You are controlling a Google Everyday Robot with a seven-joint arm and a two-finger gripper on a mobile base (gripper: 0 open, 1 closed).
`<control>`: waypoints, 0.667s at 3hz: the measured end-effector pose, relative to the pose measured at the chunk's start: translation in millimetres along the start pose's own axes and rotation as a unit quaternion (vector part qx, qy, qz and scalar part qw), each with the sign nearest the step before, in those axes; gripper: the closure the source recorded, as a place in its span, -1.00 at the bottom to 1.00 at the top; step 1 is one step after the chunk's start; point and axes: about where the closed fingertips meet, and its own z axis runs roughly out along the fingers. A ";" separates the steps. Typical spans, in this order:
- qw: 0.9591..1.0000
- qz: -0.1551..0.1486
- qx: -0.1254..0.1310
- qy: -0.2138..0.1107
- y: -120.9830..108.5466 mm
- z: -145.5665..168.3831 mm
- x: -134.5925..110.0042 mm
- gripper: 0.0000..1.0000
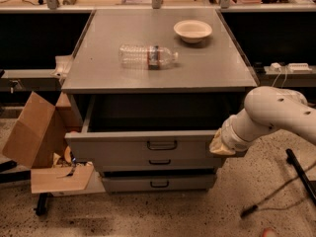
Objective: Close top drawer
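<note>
Gripper [221, 144] sits at the right end of the top drawer's [113, 148] front panel, up against its corner. Open or shut: shut, and the business end is tucked in against the panel. The white arm [276, 113] runs up and to the right from it, out of view at the right edge.

Top drawer is directly left of the gripper, pulled well out of the cabinet [158, 58], and the dark interior behind the front panel is exposed. Its bail handle [162, 144] is at panel centre, left of the gripper and at about the same height, with nothing touching it.

Below and left of the gripper are two shorter drawer fronts, middle drawer [159, 162] and bottom drawer [159, 183]. Both sit further back than the top one.

Above the gripper, on the grey cabinet top:
- a clear plastic bottle [148, 57] lies on its side, up and to the left
- a pale bowl [192, 30] stands upright further back, apart from the bottle

Far left of the gripper, past the drawer's other end, an open cardboard box [32, 132] leans beside the cabinet. A power strip [289, 67] sits up and to the right on a ledge. A dark cable [276, 196] lies on the speckled floor below and to the right.
</note>
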 end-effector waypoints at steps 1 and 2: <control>1.000 0.001 0.006 -0.015 -10.2 5.0 -2.3 1.00; 1.000 0.003 0.013 -0.028 -18.7 8.2 -4.9 1.00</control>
